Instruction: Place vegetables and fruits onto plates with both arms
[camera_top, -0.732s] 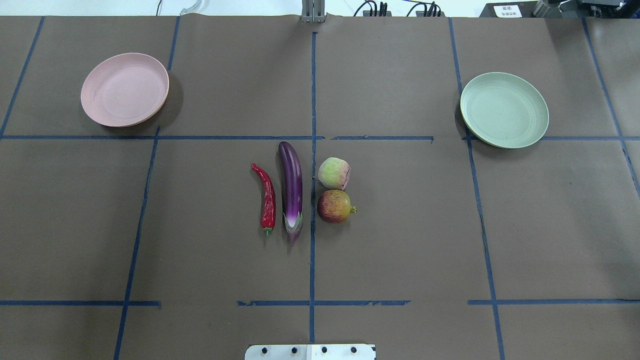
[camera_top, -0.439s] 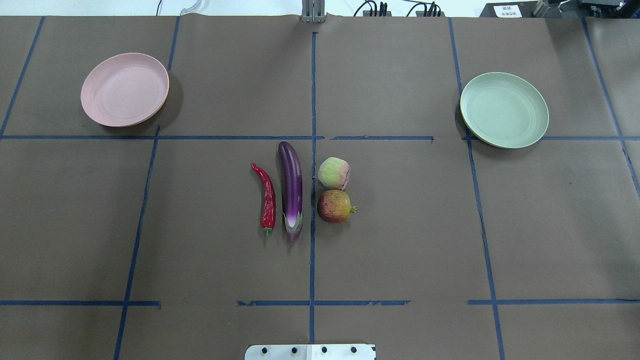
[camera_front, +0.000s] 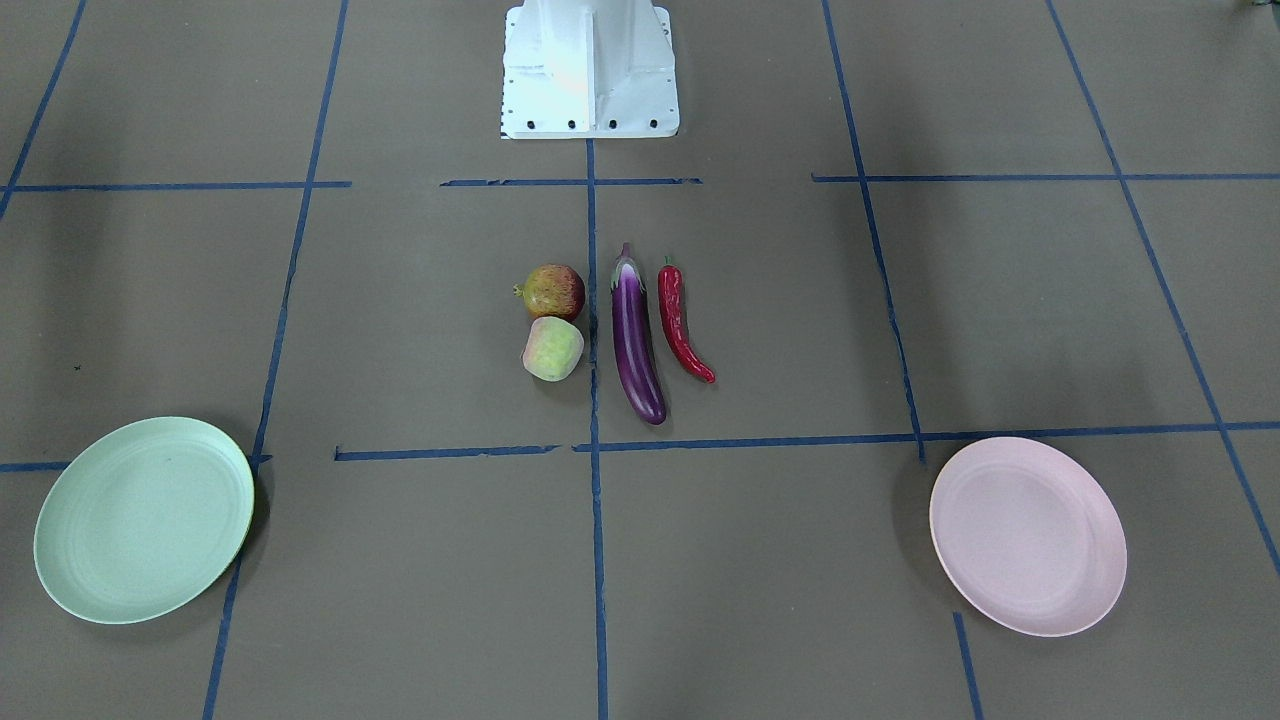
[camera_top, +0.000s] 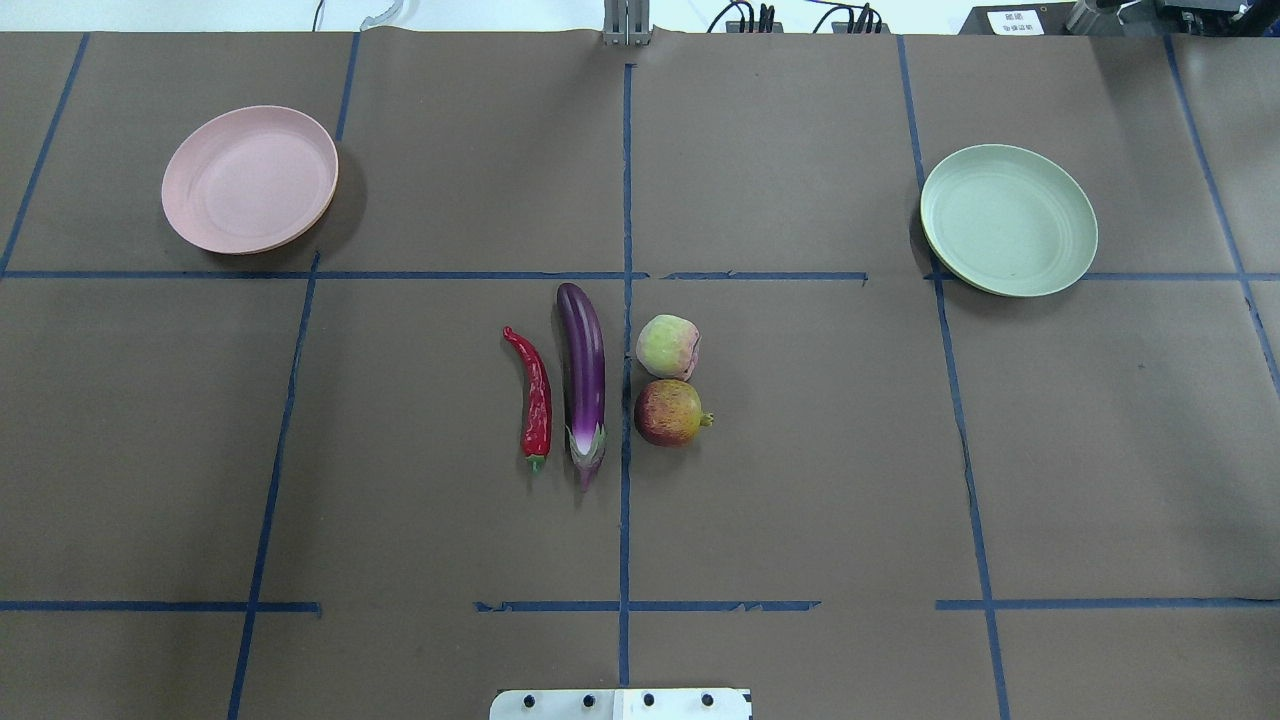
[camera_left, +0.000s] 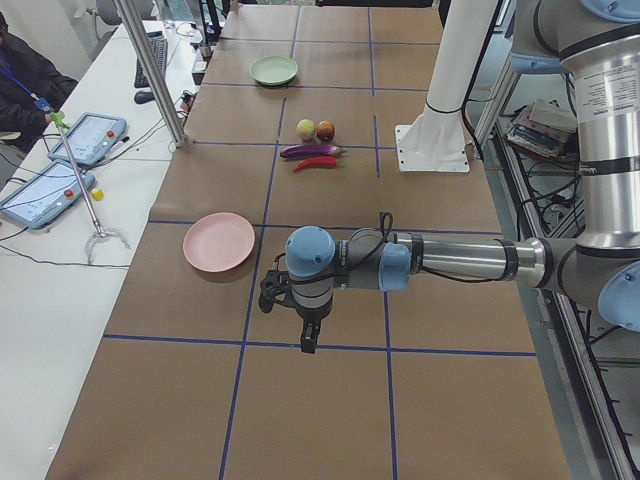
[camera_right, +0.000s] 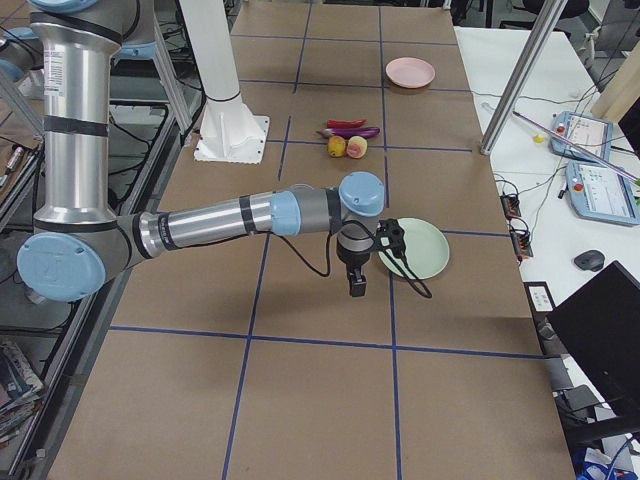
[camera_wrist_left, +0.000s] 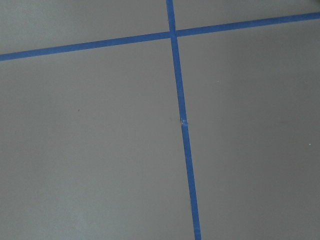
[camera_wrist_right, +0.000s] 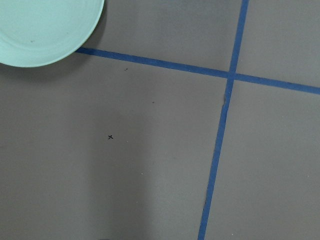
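Note:
The purple eggplant (camera_top: 583, 380) and red chili pepper (camera_top: 533, 395) lie side by side at the table's middle. The peach-like fruit (camera_top: 668, 346) and the red-and-yellow fruit (camera_top: 670, 412) sit just right of them. The pink plate (camera_top: 250, 178) is far left and the mint green plate (camera_top: 1008, 220) far right; both are empty. My left gripper (camera_left: 308, 342) hangs over bare table near the pink plate (camera_left: 219, 241). My right gripper (camera_right: 356, 287) hangs beside the green plate (camera_right: 420, 250). Both show only in the side views, so I cannot tell whether they are open or shut.
Brown paper with blue tape lines covers the table (camera_top: 800, 480). The white robot base (camera_front: 590, 70) stands in front of the produce. An operator (camera_left: 25, 75) and tablets (camera_left: 45, 190) are at a side desk beyond the table's far edge.

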